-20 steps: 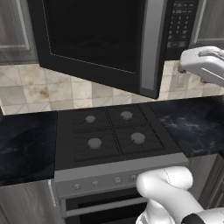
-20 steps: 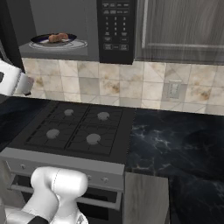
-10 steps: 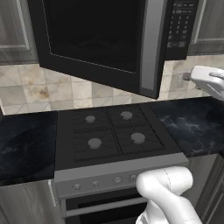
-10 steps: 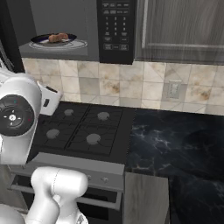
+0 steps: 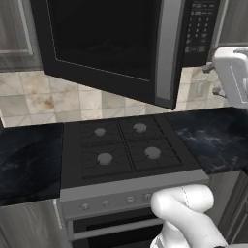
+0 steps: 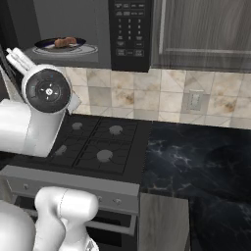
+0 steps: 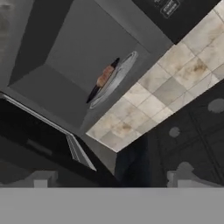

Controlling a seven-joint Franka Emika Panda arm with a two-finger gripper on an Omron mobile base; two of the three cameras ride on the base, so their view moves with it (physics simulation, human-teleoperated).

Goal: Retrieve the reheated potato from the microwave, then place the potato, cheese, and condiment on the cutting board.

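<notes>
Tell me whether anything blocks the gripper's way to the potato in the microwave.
Nothing visible does. The microwave door is swung open, and the potato lies on its plate in the open cavity. In the hand view the open gripper looks toward it with free space between.

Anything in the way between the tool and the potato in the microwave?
No. In the hand view the open tool faces the potato on its plate inside the open microwave; the stretch between is bare.
</notes>
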